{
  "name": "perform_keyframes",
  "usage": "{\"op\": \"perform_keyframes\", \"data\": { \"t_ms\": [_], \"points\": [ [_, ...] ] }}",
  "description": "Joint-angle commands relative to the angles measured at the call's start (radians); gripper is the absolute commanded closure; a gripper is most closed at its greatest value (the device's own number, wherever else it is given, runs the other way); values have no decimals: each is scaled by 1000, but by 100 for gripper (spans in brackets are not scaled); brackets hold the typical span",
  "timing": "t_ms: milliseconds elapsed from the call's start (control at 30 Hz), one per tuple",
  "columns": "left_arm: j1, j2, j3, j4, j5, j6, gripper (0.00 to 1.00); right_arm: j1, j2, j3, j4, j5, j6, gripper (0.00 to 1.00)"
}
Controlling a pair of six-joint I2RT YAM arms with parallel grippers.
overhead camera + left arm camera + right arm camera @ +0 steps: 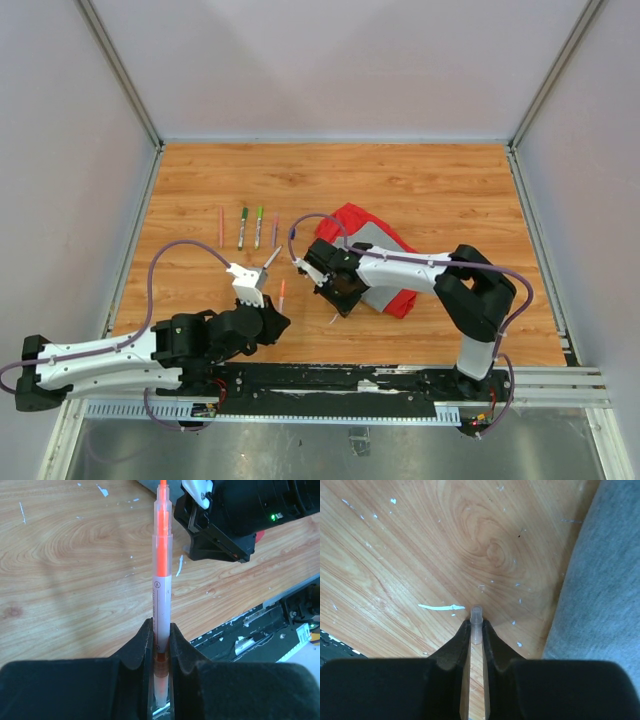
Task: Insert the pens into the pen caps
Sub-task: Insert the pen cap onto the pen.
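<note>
My left gripper (277, 313) is shut on an orange pen (282, 293). In the left wrist view the pen (162, 570) stands straight out of the shut fingers (145, 645), uncapped orange tip away, toward the right gripper's black body (220, 530). My right gripper (338, 300) is low over the table beside the cloth. In the right wrist view its jaws (476, 625) pinch a small clear pen cap (476, 617), rounded end out. Several more pens lie in a row at the back left: a pink one (221, 228), two green (242, 228) (259, 228), a purple one (274, 232).
A red-and-grey cloth (385, 250) lies under and behind the right arm; its grey part (600, 580) fills the right of the right wrist view. A thin white scrap (333, 320) lies on the wood (437, 607). A black rail (350, 385) runs along the near edge.
</note>
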Motion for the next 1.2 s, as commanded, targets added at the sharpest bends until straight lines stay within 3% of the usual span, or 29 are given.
{"op": "perform_keyframes", "data": {
  "t_ms": [0,267,500,733,967,1167],
  "points": [
    [5,-51,-12,27,-42,-4,100,13,-20,-121,98,53,44,93],
    [6,-123,-46,99,-53,78,100,-9,-424,-386,274,79,130,98],
    [5,0,-20,226,-26,278,99,-50,-763,-576,413,33,194,99],
    [6,82,-67,523,45,448,100,-59,-1038,-679,555,18,307,99],
    [6,181,-57,754,51,592,99,-61,-1274,-817,693,133,472,99],
    [6,273,-58,899,45,653,99,-61,-1399,-877,753,195,518,99]
  ]
}}
